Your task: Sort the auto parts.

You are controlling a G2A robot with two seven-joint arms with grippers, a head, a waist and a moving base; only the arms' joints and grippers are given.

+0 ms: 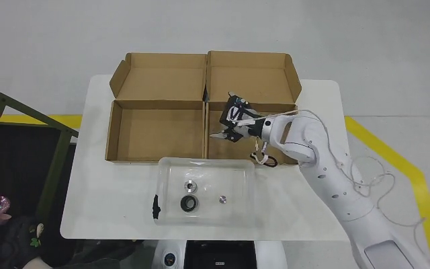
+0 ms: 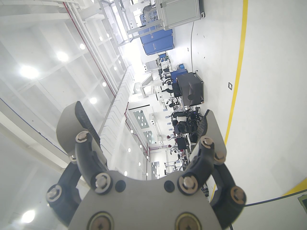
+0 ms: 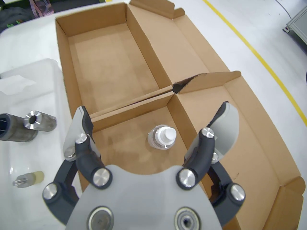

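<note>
My right gripper (image 1: 224,118) hangs open over the right cardboard box (image 1: 228,149), with nothing between its fingers. In the right wrist view that gripper (image 3: 153,111) is above a small clear part with a white cap (image 3: 162,138) that stands on the box floor (image 3: 124,144). The left cardboard box (image 1: 154,131) beside it has a bare floor (image 3: 108,68). A clear plastic bin (image 1: 205,161) in front holds a metal sleeve (image 1: 191,186), a black ring (image 1: 190,203) and a small metal piece (image 1: 222,198). My left gripper (image 2: 142,111) is open and empty, pointing out into the room.
Both box lids (image 1: 252,77) lie folded back toward the table's far edge. A small black object (image 1: 155,206) sits at the bin's left rim. The white table (image 1: 87,168) has bare room to the left of the boxes.
</note>
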